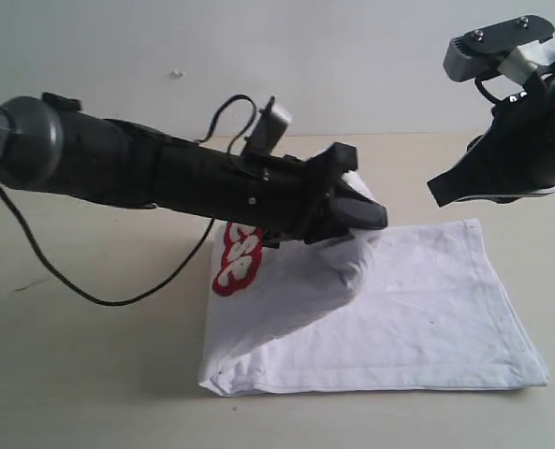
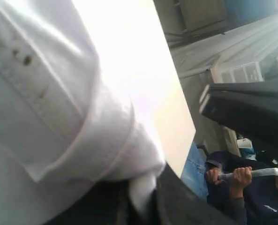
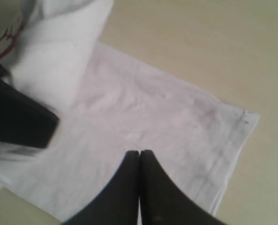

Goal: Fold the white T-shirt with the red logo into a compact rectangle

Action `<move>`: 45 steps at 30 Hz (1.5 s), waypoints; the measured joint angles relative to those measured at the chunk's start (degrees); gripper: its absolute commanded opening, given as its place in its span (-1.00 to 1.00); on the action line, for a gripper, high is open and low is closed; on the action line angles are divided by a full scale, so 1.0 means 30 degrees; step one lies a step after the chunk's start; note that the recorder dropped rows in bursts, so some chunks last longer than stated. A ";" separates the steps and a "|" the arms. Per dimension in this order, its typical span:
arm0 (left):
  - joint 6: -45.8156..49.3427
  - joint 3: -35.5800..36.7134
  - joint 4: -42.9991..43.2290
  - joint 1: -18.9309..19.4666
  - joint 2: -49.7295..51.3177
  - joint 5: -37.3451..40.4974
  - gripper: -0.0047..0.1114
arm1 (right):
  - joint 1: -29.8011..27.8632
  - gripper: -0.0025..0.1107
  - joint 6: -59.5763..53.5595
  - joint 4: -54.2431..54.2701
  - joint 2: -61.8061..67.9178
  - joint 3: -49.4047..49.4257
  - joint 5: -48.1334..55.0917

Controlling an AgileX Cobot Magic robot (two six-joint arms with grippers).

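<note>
The white T-shirt (image 1: 427, 318) lies partly folded on the table, its right half flat. Its middle is lifted into a peak. My left gripper (image 1: 363, 213) is shut on that raised fold of cloth (image 2: 143, 194), holding it above the flat part. Part of the red logo (image 1: 235, 260) with white letters shows under the left arm. My right gripper (image 1: 445, 190) hangs above the shirt's far right corner, shut and empty. In the right wrist view, its fingertips (image 3: 139, 153) meet over the flat cloth (image 3: 143, 122).
The beige table (image 1: 90, 374) surrounds the shirt. A black cable (image 1: 71, 281) loops from the left arm down onto the table at the left. A pale wall stands behind.
</note>
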 measured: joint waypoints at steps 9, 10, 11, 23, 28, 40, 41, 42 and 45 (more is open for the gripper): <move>-0.0134 -0.3218 0.0000 -0.2121 0.2399 -0.1041 0.37 | 0.0000 -0.96 0.0076 0.0000 -0.0451 0.0000 0.0038; -0.0179 -0.3580 -0.0006 -0.2246 0.2533 -0.1041 0.43 | 0.0000 -0.96 0.0076 0.0000 -0.0451 0.0000 0.0068; -0.0224 -0.3904 -0.0006 -0.2396 0.2611 -0.0870 0.41 | 0.0000 -0.96 0.0076 0.0000 -0.0451 0.0000 0.0075; -0.1301 -0.4757 0.3787 -0.0064 0.2686 0.4082 -0.48 | 0.0000 -0.96 0.0290 -0.0773 -0.0532 -0.0035 0.0296; -0.4221 -0.4757 0.9164 0.1754 0.2686 0.4687 -0.56 | 0.0000 -0.96 0.0718 -0.1133 -0.0525 -0.0035 0.0383; -0.6976 -0.4757 1.5647 0.3568 0.2214 0.6687 -0.19 | 0.0000 -0.35 0.5866 -0.1918 0.2626 0.0268 0.1401; -0.6976 -0.4757 1.5730 0.3669 0.1930 0.6678 -0.22 | 0.0000 -0.20 0.6413 -0.2307 0.2755 0.0560 0.1439; -0.6976 -0.4757 1.5908 0.3795 0.1610 0.6696 -0.26 | 0.0000 -0.08 0.7063 -0.2734 0.2847 0.0925 0.1439; -0.6976 -0.4757 1.6248 0.4168 0.0586 0.6512 -0.39 | 0.0000 0.23 0.8832 -0.3527 0.2900 0.2217 0.0863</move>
